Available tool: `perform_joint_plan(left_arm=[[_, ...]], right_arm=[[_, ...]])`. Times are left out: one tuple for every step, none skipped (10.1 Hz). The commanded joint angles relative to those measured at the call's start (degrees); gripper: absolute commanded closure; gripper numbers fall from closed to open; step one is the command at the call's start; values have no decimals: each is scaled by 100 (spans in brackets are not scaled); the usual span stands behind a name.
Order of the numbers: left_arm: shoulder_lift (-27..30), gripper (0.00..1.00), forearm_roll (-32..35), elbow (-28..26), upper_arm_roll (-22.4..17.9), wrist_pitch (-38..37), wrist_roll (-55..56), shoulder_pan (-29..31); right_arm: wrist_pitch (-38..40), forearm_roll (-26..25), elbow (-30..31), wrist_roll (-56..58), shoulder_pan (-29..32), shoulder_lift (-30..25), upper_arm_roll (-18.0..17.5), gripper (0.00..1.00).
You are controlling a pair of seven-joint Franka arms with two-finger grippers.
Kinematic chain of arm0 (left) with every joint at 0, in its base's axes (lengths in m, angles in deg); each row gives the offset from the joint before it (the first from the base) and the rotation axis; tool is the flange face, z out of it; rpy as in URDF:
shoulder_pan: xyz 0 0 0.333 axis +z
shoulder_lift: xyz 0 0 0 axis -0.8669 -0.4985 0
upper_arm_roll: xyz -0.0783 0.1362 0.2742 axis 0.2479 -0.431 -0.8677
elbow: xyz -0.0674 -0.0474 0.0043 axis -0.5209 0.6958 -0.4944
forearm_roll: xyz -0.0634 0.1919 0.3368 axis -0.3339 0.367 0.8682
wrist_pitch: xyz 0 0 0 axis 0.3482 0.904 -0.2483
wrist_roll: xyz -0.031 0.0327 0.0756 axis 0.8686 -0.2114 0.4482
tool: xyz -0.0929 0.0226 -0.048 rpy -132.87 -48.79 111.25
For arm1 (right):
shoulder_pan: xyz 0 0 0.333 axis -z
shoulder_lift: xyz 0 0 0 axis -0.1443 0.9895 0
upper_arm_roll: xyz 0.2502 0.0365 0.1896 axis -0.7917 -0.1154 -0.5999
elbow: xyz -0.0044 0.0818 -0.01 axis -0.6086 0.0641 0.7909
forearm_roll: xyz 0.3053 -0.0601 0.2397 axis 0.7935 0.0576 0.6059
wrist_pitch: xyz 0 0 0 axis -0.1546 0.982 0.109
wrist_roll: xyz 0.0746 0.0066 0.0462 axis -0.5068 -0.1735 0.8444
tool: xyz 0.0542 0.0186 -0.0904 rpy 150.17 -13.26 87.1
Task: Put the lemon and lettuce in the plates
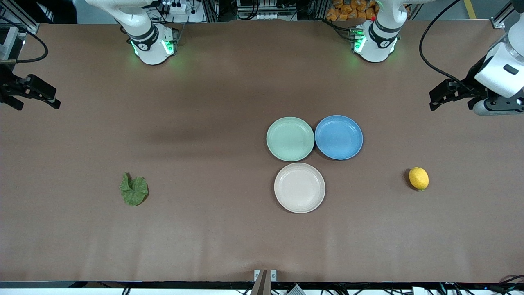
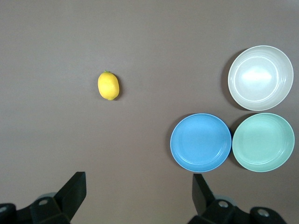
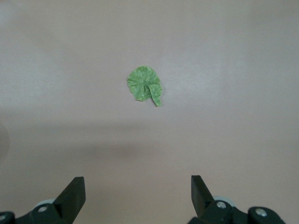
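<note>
The yellow lemon point(image 1: 418, 178) lies on the brown table toward the left arm's end; it also shows in the left wrist view point(image 2: 108, 86). The dark green lettuce point(image 1: 133, 189) lies toward the right arm's end and shows in the right wrist view point(image 3: 145, 85). The mint green plate point(image 1: 290, 139) point(image 2: 263, 142) and the beige-white plate point(image 1: 299, 187) point(image 2: 260, 77) sit mid-table, both bare. My left gripper point(image 1: 434, 100) point(image 2: 138, 186) is open and empty, up over the table's end past the lemon. My right gripper point(image 1: 55, 98) point(image 3: 138, 189) is open and empty, over the table's other end.
A blue plate point(image 1: 338, 137) point(image 2: 201, 142) sits beside the mint plate, touching it, on the side toward the lemon. The arms' bases point(image 1: 153, 45) stand along the table's edge farthest from the front camera.
</note>
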Motion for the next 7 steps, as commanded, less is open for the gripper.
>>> perform_joint_plan(left_arm=[[-61,0,-68,170,18,-150,-139,16],[-70,0,-68,170,9,-150,-131,16],[-70,0,-68,170,9,-150,-122,16],[-87,0,-59,170,9,-150,-122,7],[-96,0,-50,170,0,-150,-122,-2],[-96,0,-50,170,9,-150,-131,-2],[-96,0,37,170,9,-150,-140,-11]], right_arm=[[86,-10,-11,-15,-17,-64,10,0],[60,-10,7,-24,-17,-55,18,0],[25,-19,16,-24,-17,-38,18,0],[7,-19,7,-24,-8,-38,18,0],[-28,-19,7,-15,-8,-38,18,0],[-28,-19,-2,-15,-8,-38,18,0],[-28,-19,-2,-24,-8,-64,27,0]])
